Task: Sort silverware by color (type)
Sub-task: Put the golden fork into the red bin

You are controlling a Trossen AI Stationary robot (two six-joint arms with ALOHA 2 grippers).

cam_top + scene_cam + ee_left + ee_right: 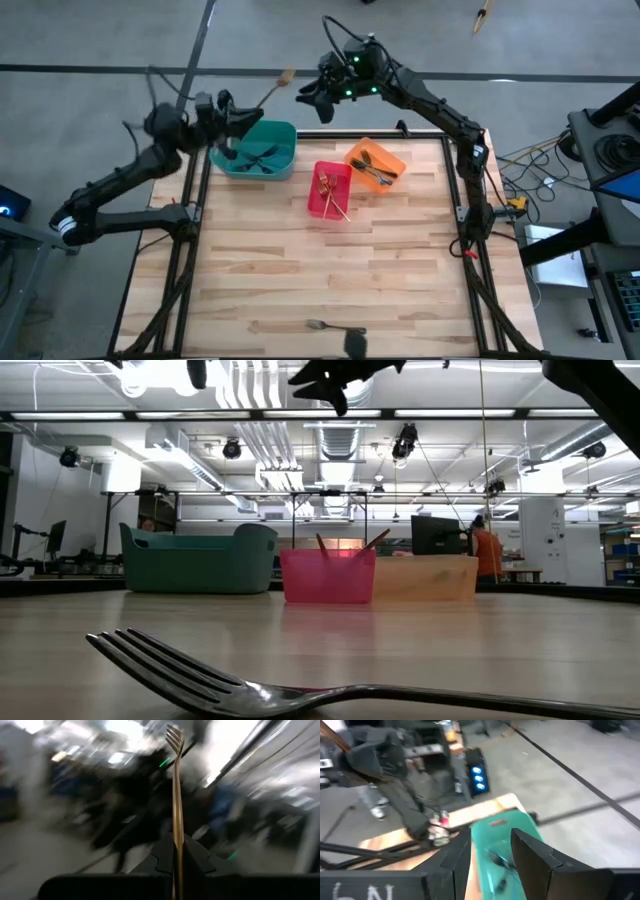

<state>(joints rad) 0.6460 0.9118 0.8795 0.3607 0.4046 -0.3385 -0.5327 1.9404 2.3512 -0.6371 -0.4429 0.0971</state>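
Note:
My left gripper (pixel 240 112) hovers above the teal bin (pixel 285 135) at the table's far left, shut on a gold fork (pixel 272 88) whose tines (pixel 174 737) point away from the fingers. My right gripper (pixel 312 92) hangs open and empty beyond the table's far edge, above and behind the bins; its wrist view looks down on the teal bin (pixel 495 827). Dark forks (pixel 258 158) lie in the teal bin, gold ones (pixel 330 190) in the red bin (pixel 318 205), and others (pixel 372 170) in the orange bin (pixel 392 158). One fork (pixel 250 690) lies flat near the table's near edge (pixel 322 325). My left gripper pinches the gold fork by its handle (pixel 177 845) between the two fingers (pixel 200 862). The fork runs along the fingers and sticks out past them, tines at the free end. It is lifted clear of the table and bins, slanting up toward the far right.
The three bins stand in a row along the table's far side. The middle and near parts of the wooden top (pixel 330 270) hold only the single fork. Metal frame posts (pixel 190 215) stand at the table's left and right edges.

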